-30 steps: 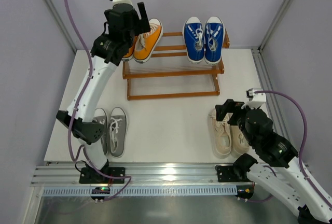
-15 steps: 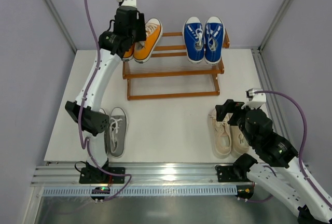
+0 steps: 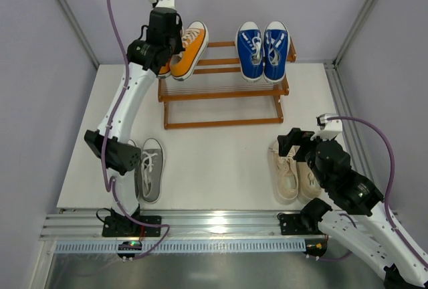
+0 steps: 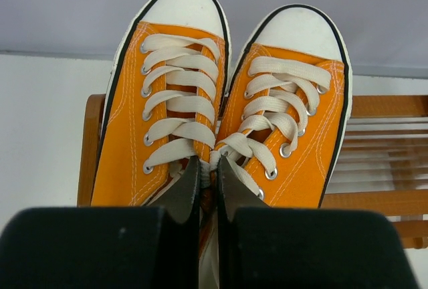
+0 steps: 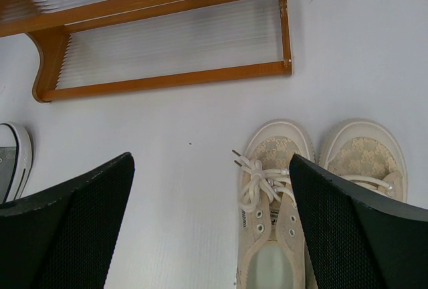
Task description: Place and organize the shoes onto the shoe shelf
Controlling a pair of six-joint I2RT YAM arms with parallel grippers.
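While the left arm reaches far up and forward to the back left end of the shelf (image 3: 221, 93), its elbow sits low over the grey shoes (image 3: 150, 168) on the table (image 3: 214, 162). The right arm is folded near its base, wrist tipped down over the cream shoes (image 5: 274, 188) at the near right of the table.

Compared with half a second ago, the right orange shoe lies very slightly further left on the top tier, closer to its mate. The right arm has not moved.

The left claw (image 4: 208, 165) is squeezed to a narrow slit, pinching the inner edges of the orange shoes where the two meet, just behind the laces. The right claw (image 5: 210, 162) is spread wide and holds nothing, its fingers hanging above the toe ends of the cream shoes. The blue shoes (image 3: 263, 49) sit side by side at the right of the top tier.
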